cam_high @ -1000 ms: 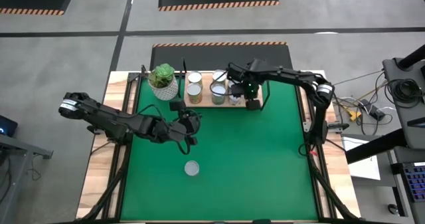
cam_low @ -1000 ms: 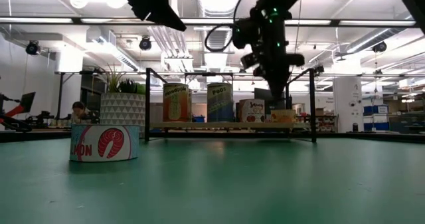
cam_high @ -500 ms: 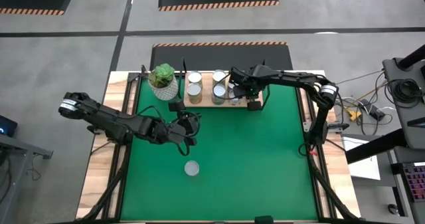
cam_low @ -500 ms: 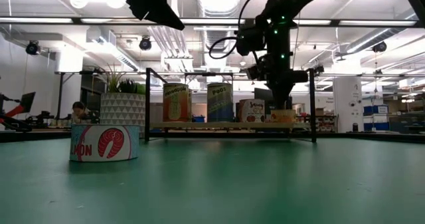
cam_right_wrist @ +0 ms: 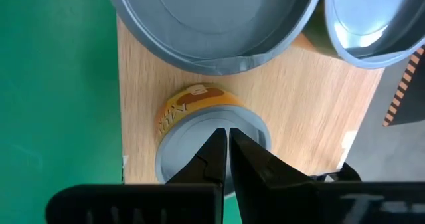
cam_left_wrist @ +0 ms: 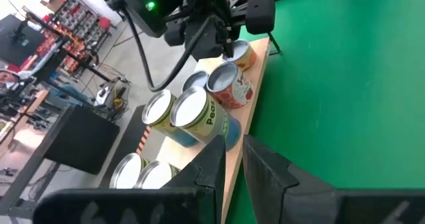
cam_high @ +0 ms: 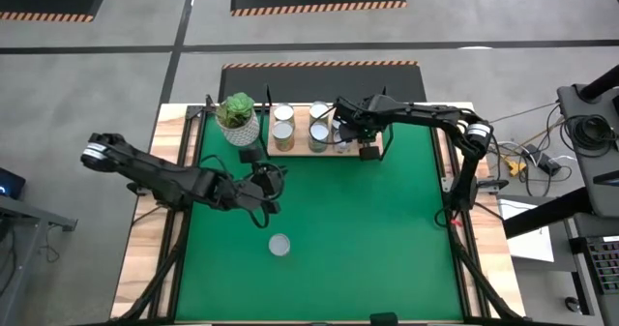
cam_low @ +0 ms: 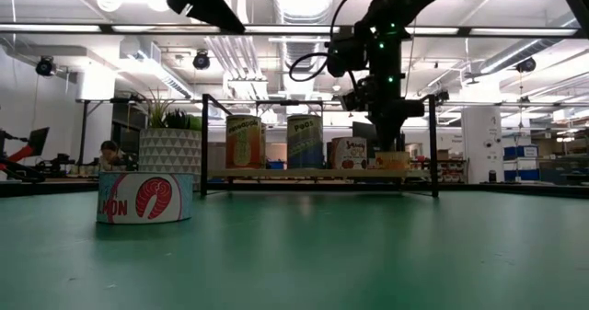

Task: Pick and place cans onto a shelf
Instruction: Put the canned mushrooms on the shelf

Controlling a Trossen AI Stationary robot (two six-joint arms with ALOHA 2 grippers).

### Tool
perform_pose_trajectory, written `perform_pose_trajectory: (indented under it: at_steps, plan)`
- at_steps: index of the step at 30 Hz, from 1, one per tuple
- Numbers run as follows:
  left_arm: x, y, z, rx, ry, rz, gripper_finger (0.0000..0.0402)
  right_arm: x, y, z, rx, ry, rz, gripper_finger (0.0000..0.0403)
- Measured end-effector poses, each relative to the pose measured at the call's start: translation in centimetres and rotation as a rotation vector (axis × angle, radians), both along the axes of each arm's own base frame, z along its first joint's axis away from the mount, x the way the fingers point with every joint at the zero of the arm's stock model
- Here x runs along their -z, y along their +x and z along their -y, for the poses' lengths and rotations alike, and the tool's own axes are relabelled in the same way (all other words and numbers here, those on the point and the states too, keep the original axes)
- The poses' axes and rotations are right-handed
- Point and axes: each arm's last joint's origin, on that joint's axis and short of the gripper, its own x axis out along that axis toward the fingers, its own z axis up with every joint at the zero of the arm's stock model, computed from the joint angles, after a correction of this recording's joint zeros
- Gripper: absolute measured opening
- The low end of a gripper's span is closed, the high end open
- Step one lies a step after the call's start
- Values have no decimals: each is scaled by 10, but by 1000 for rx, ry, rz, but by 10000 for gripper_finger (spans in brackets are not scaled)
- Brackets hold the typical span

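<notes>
A light-wood shelf (cam_high: pixel 379 140) with black posts stands at the far edge of the green mat and carries several cans (cam_low: pixel 244 143). A small yellow-labelled can (cam_right_wrist: pixel 192 108) sits on the shelf's right part. My right gripper (cam_right_wrist: pixel 226 136) is shut and points down right over this can's silvery top; in the low view the right gripper (cam_low: pixel 391 147) stands just above it. A low salmon-labelled can (cam_high: pixel 280 245) rests on its base on the mat, alone. My left gripper (cam_high: pixel 268 184) hovers above the mat left of centre, empty, its fingers almost together. My right gripper's shut fingertips (cam_right_wrist: pixel 216 144) come from above, pointing down at the top (cam_right_wrist: pixel 192 134) of the small can, which stands upright on the shelf board. I cannot tell whether the tips touch the lid or stand a little above it.
A white pot with a green plant (cam_high: pixel 239 118) stands at the shelf's left end. Tall cans (cam_low: pixel 305 142) stand close beside the small can on the shelf. Black posts (cam_low: pixel 433 144) rise at the shelf's ends. The green mat (cam_high: pixel 387 239) reaches to the near edge.
My right gripper has come down toward the small can on the shelf and turned from tilted to upright, then held still. My left gripper has drifted a little toward the table's left edge.
</notes>
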Motion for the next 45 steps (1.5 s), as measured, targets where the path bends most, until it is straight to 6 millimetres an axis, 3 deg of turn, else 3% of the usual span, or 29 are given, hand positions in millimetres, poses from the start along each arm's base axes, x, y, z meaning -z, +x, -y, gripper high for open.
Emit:
perform_pose_trajectory:
  at_steps: [16, 26, 45]
  plan:
    - [2, -16, -2, -54, -67, -39, 36, 14, 1, 2, 5, -69, 7, 9]
    - [-7, -28, 1, -51, -111, 13, 36, 13, 4, 9, -29, -123, 34, 9]
    - [-7, -29, 5, -33, -111, 13, 36, 6, 1, 17, -46, -182, 20, 9]
